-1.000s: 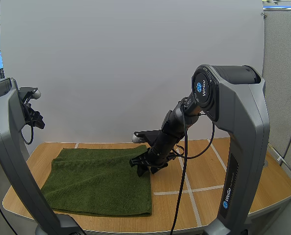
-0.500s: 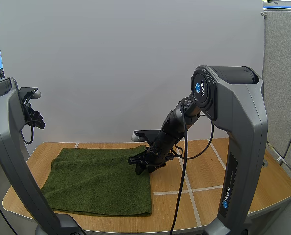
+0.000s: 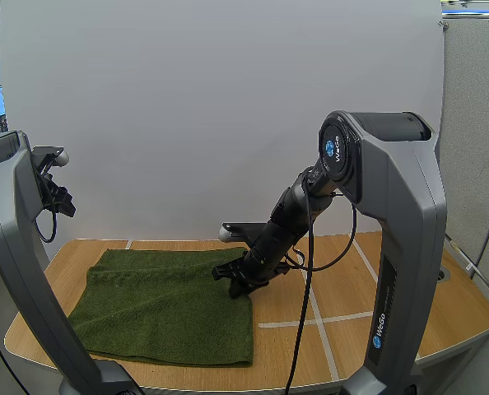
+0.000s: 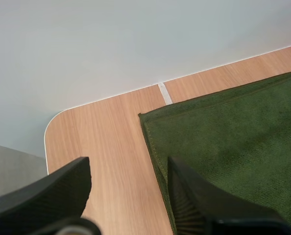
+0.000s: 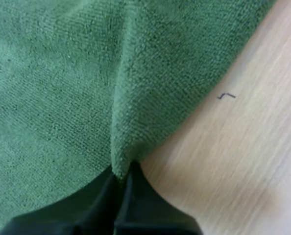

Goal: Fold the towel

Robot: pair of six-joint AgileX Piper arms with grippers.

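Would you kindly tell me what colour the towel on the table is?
The towel is dark green, clearest in the high view.

You have bright, even, diffuse light over the desk [image 3: 343, 288]. Shadows are soft: one faint band lies along the raised fold of the towel [image 5: 62, 73], beside the right fingers [image 5: 145, 205], which read flat black.

Robot lab: tape-marked table [image 3: 343, 280], plain screen [image 3: 187, 99]
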